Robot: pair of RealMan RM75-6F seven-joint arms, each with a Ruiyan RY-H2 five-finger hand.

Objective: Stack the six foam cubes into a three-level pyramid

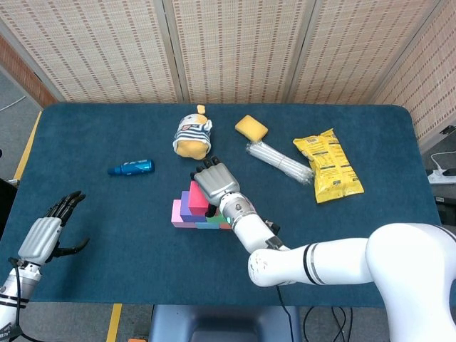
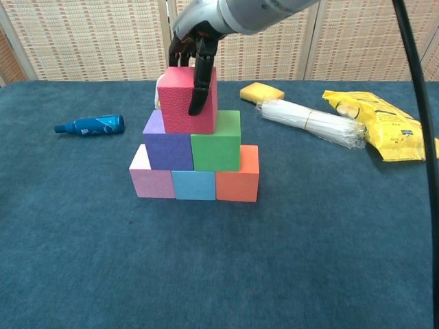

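Nearest the chest camera, the pink, blue and orange cubes point(image 2: 195, 183) carry the purple point(image 2: 167, 147) and green point(image 2: 217, 142) pair. Atop them sits the red cube point(image 2: 184, 100), gripped by the right hand point(image 2: 197, 41), which could drag it sideways when releasing. Toward nine o'clock, the left hand point(image 1: 44, 235) rests empty, fingers apart.

Red cube point(image 2: 185, 99) atop purple point(image 2: 167, 145) and green point(image 2: 216, 144), over pink point(image 2: 151, 179), blue point(image 2: 193, 185), orange point(image 2: 238, 179).

Open table point(image 2: 219, 274) in front of the cube pyramid point(image 2: 195, 161), blue bottle point(image 2: 90, 125) well apart to its left, straw bundle point(image 2: 312, 123) and yellow sponge point(image 2: 261, 92) behind right, plush toy point(image 1: 192, 133) just behind, snack bag point(image 2: 384, 130) far right.
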